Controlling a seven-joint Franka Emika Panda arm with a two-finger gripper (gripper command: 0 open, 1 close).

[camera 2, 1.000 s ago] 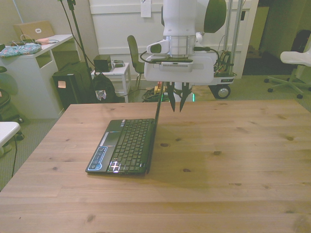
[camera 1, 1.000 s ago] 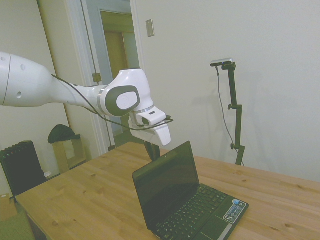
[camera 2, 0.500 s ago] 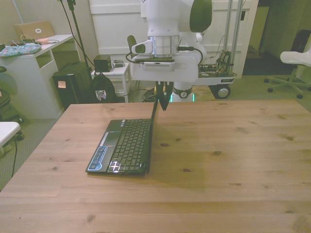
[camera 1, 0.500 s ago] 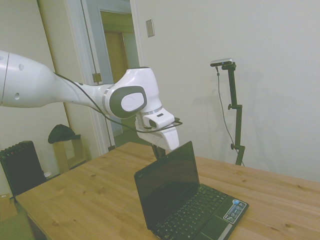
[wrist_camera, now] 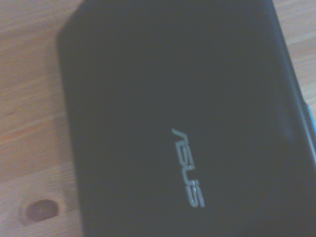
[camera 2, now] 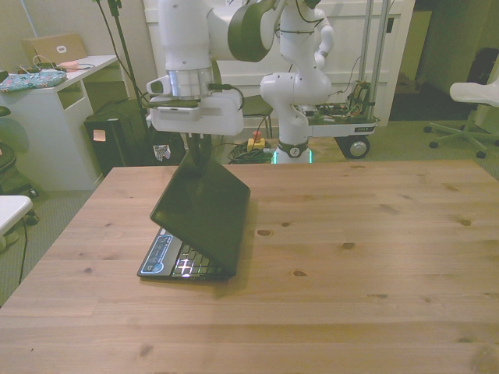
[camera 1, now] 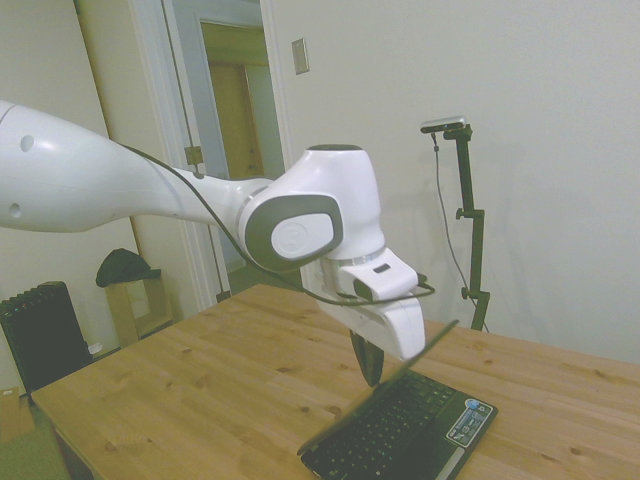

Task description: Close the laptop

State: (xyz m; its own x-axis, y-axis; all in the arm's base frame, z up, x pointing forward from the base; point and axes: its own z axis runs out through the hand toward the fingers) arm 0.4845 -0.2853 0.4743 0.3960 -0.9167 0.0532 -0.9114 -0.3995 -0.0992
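Observation:
The black laptop lies on the wooden table with its lid tilted far down over the keyboard, roughly half way to flat. In the front view the lid's dark back faces up, and the blue-white sticker and a strip of keys still show beneath it. My gripper is shut and presses its tips on the back of the lid near its top edge. From the side, the dark fingers touch the raised edge of the lid. The wrist view is filled by the lid's back with its silver logo.
Beyond the table at the front view's left stand a white desk and a black bag. An office chair is at the far right. In the side view a dark radiator stands by the doorway.
My gripper swept toward the front view's left and down, pushing the lid from upright to steeply tilted over the keyboard. The screen no longer shows in the side view.

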